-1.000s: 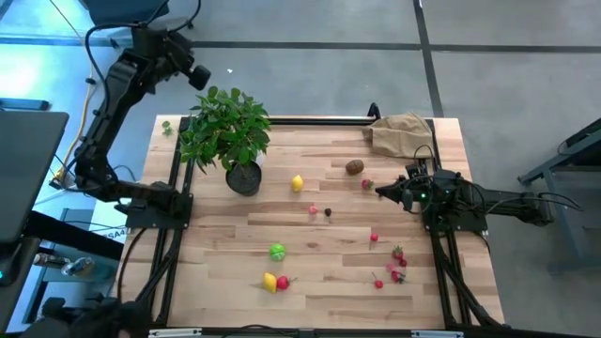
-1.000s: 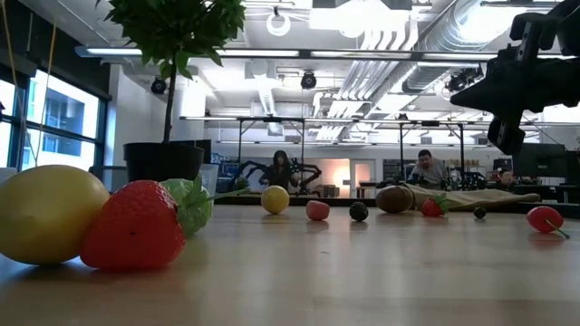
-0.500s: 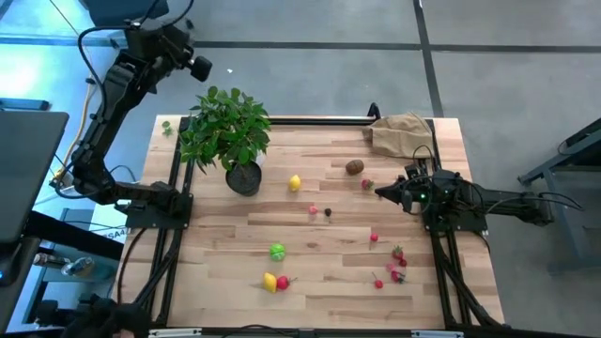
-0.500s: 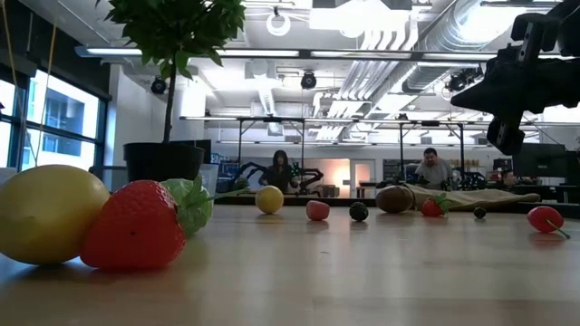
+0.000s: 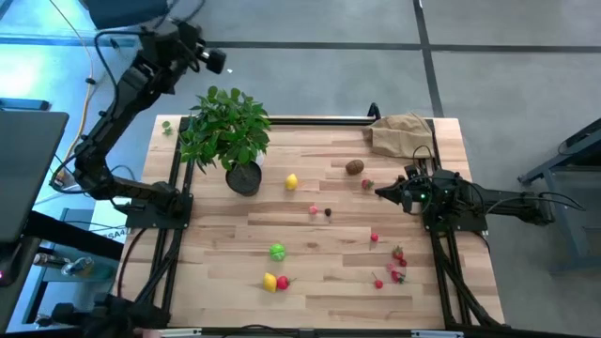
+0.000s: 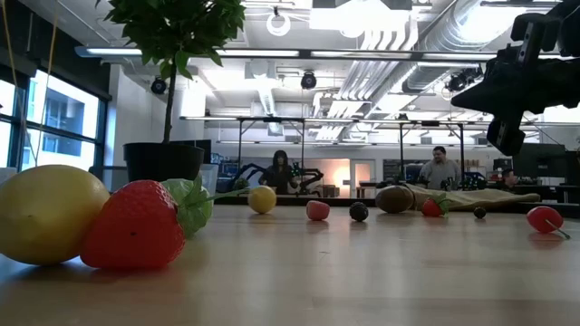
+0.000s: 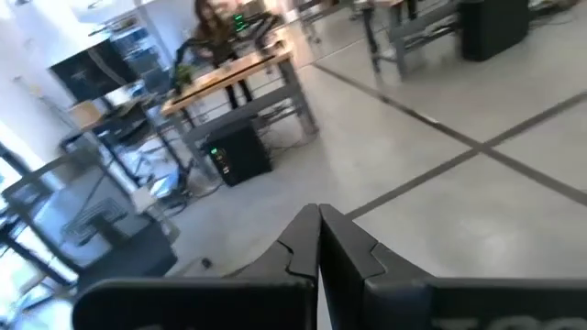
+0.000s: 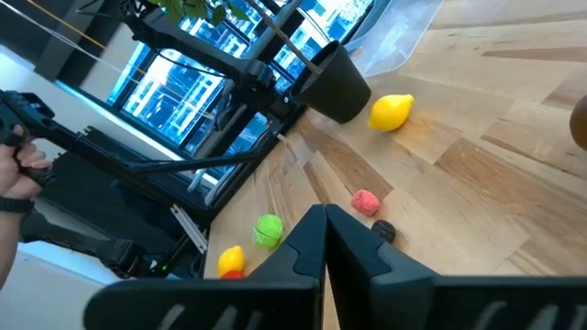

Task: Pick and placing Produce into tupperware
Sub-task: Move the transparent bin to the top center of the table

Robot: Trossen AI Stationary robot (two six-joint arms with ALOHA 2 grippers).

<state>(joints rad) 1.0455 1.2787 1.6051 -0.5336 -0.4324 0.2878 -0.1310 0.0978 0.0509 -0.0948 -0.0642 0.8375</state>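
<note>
Nothing has gone into a tub so far, as we read it — every piece of produce lies loose on the table (image 5: pixel 423 291), and the clear tub shows behind the plant pot in the right wrist view, so the whole job looks to be ahead of us.

Going left to right in the high view: the potted plant (image 5: pixel 225 131) stands at the far left corner, with one lemon (image 5: pixel 292 182) just beside its pot. Nearer the front sit the green round fruit (image 5: pixel 277 251) and a second lemon (image 5: pixel 269 281) touching a strawberry (image 5: pixel 283 282). Mid-table lie a small pink piece (image 5: pixel 314 210) and a dark berry (image 5: pixel 328 212), then the brown kiwi (image 5: pixel 354 167) near the paper bag (image 5: pixel 402 133), and a scatter of red berries (image 5: pixel 397 256) toward the front right.

The left gripper (image 7: pixel 319 240) is raised high beyond the table's far left corner, pointing out at the room — its jaws are pressed together on nothing. The right gripper (image 8: pixel 324 236) hangs over the table's right side, facing the fruit, its jaws likewise clenched and empty, touching no piece.
</note>
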